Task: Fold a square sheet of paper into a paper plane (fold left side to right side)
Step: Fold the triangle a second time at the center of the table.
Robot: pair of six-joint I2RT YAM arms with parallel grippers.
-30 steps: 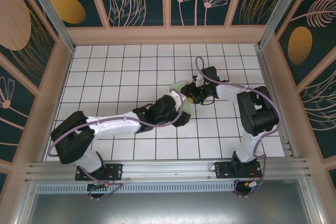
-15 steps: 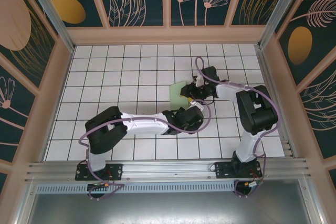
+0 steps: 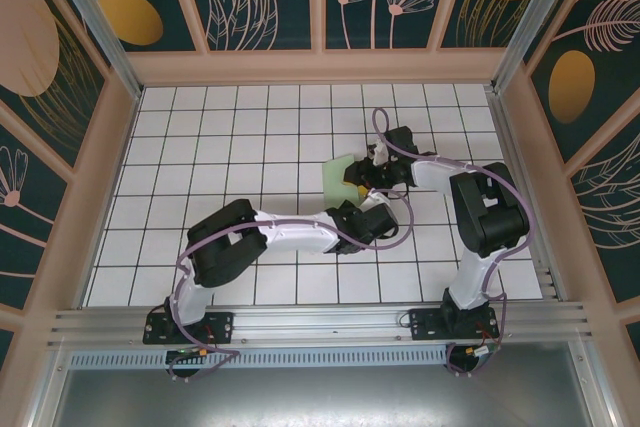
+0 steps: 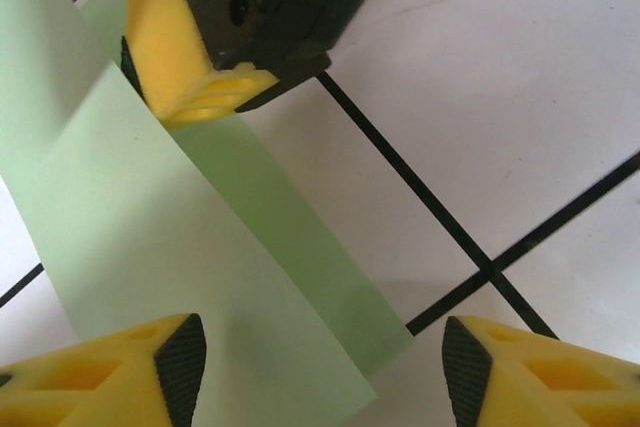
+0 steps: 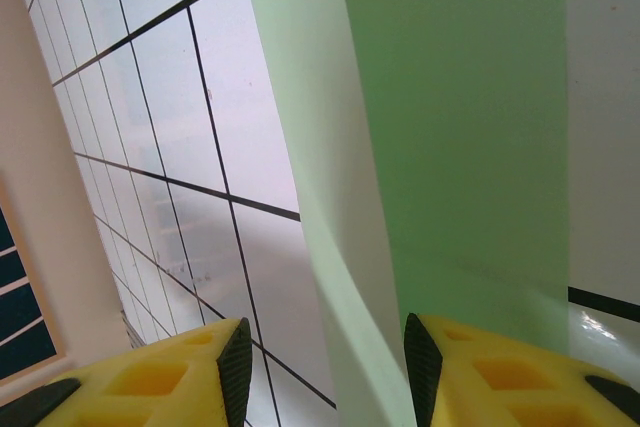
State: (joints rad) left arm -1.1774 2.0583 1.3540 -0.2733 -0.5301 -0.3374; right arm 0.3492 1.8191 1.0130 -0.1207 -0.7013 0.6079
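The pale green sheet of paper (image 3: 340, 173) lies folded into overlapping layers on the white tiled floor, mid-table. My left gripper (image 3: 369, 207) stands open just right of and below it. In the left wrist view a folded corner of the paper (image 4: 200, 277) lies flat between its spread fingers (image 4: 322, 367). My right gripper (image 3: 368, 175) is at the paper's right edge. One of its yellow fingers (image 4: 190, 77) rests on the sheet. Its jaws (image 5: 325, 367) stand apart, with a raised fold of the paper (image 5: 450, 147) running between them. A finished paper plane is out of view.
Peach-framed dark teal walls (image 3: 320, 67) ring the tiled floor (image 3: 220, 147) on three sides. A metal rail (image 3: 320, 322) with both arm bases runs along the near edge. The left arm's forearm (image 3: 290, 232) lies low across the front middle tiles.
The left arm has swung right. Its gripper has moved off the paper to the paper's lower right, uncovering more of the sheet. The right arm and the paper have stayed put.
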